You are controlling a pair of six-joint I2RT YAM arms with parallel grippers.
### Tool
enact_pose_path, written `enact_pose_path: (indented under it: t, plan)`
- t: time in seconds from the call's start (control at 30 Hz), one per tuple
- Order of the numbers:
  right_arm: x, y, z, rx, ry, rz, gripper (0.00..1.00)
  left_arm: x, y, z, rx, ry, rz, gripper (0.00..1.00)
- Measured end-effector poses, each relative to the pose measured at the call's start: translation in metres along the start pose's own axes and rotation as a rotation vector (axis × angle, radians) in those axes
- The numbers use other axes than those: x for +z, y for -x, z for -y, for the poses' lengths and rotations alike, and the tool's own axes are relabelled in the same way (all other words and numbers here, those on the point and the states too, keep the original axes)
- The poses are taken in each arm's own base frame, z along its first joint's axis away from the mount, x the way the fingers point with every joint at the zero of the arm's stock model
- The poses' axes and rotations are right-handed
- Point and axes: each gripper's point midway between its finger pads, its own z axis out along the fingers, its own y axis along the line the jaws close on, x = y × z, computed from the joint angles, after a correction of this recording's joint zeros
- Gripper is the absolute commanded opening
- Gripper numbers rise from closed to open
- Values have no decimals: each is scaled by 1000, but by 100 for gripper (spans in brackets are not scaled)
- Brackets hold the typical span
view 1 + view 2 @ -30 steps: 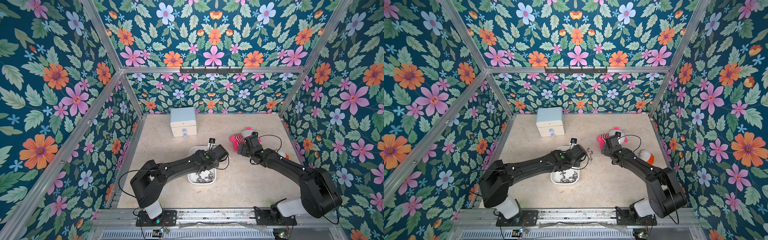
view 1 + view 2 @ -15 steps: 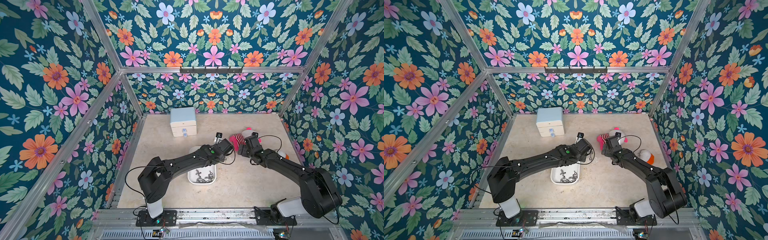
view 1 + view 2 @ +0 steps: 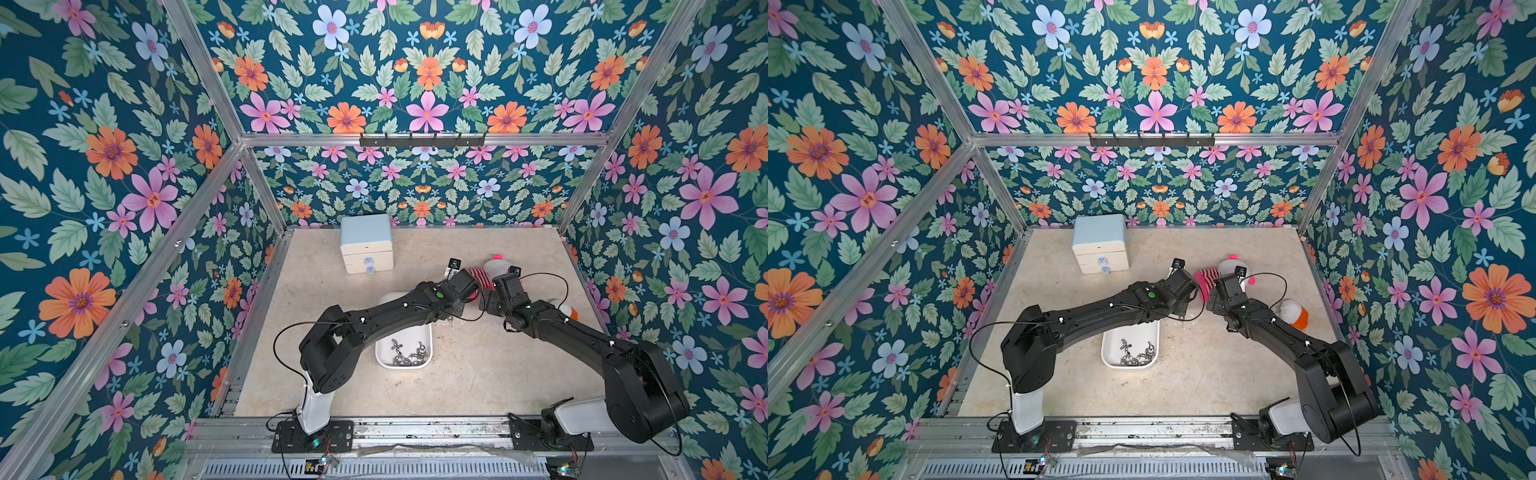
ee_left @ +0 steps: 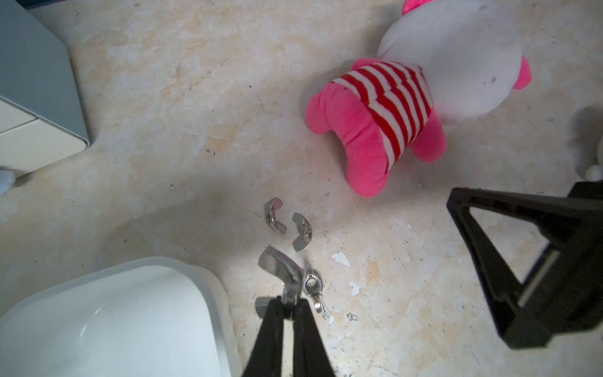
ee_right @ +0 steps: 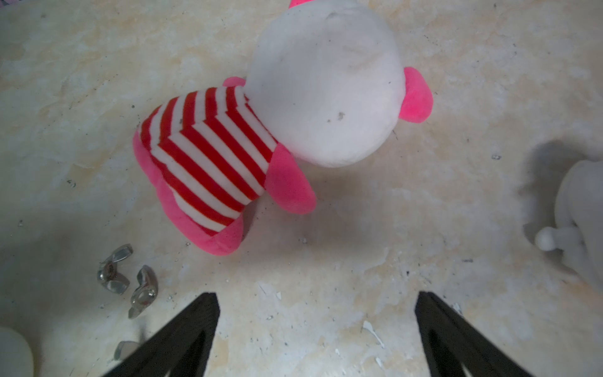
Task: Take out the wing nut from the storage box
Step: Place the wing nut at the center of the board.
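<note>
In the left wrist view my left gripper (image 4: 288, 303) is shut on a silver wing nut (image 4: 281, 271), holding it by one wing just above the table, outside the white storage box (image 4: 213, 287). Three more wing nuts lie on the table close by, two side by side (image 4: 273, 216) (image 4: 302, 230) and one right under the held one (image 4: 312, 284). Both top views show the storage box (image 3: 429, 332) (image 3: 1157, 332) with several wing nuts (image 3: 407, 354) in its near end. My right gripper (image 5: 316, 297) stands open and empty over bare table near the same spot.
A pink plush toy (image 3: 482, 276) (image 5: 208, 156) with a striped shirt and white head lies just behind both grippers. A white and pale-blue chest of drawers (image 3: 366, 243) stands at the back left. A white and orange toy (image 3: 567, 309) lies by the right wall.
My left arm has swung from over the storage box to the back right, carrying the wing nut out past the box's right side. The right arm has shifted slightly to the right.
</note>
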Motion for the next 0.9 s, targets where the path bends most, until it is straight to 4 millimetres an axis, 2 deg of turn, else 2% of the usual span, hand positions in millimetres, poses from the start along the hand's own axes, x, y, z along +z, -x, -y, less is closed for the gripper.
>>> enact_pose_path:
  t: [0.3,0.57,0.77,0.9]
  plan:
    - [-2,3,12,26,-12,7,99,23,3,14,1,-18,-14,0]
    - [-2,3,13,29,-10,5,99,45,-6,4,-12,-2,-55,0]
    - [-1,3,12,25,-9,1,99,55,-23,-5,-15,3,-104,0]
    - [2,0,12,22,-11,-10,99,61,-34,-3,-8,-8,-135,0]
